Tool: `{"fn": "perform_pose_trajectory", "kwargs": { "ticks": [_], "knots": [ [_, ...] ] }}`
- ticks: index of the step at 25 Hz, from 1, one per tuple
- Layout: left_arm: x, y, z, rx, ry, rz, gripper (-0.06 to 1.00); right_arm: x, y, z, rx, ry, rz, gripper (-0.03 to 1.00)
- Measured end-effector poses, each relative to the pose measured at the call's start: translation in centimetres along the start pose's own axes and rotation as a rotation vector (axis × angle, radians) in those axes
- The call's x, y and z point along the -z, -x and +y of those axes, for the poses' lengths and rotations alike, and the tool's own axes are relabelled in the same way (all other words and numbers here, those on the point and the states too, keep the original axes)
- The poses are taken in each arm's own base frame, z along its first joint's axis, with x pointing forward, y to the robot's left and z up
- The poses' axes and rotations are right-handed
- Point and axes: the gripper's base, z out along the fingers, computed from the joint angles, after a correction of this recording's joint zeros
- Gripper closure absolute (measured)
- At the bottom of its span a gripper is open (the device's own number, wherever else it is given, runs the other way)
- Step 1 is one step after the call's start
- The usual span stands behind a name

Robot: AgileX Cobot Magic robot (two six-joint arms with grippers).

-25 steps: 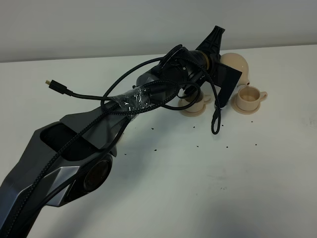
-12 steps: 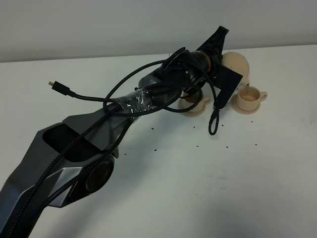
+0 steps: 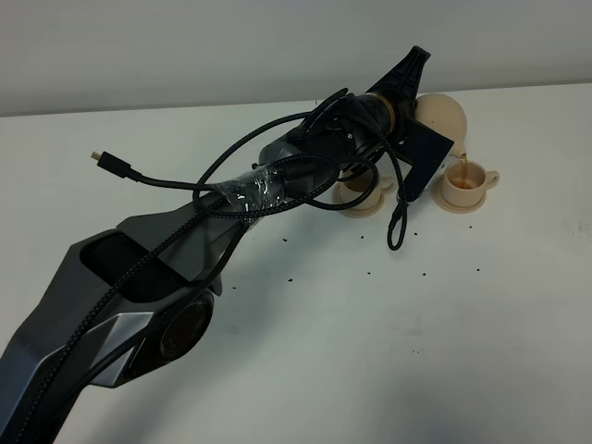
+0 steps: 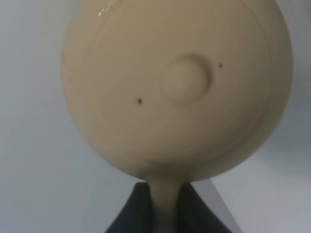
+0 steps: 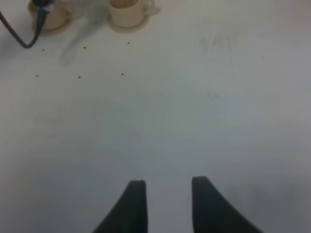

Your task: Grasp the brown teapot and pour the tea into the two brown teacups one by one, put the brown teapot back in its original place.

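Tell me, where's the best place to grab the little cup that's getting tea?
Probably its loop handle, coming from the right side of the high view. The handle sticks out that way, away from the tilted teapot and the left tool holding it. Keep the teacup level: tea is inside.

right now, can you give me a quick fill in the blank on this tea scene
The left end effector grips the teapot by its ___.
Tea is pouring into the cup on the high view's ___.
The right end effector is ___, holding nothing.
Missing words: handle; right; open.
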Motion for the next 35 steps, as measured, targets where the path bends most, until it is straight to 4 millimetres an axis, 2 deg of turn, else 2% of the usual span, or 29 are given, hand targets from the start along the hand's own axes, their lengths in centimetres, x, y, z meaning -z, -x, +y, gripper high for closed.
{"fn": "perform_pose_trajectory", "kwargs": {
  "ticks": [35],
  "knots": [
    [0.1,0.58,0.62,-0.107,0.06,-0.02,0.82,0.0,0.0,0.0,0.0,0.0,0.0,0.73]
  ]
}}
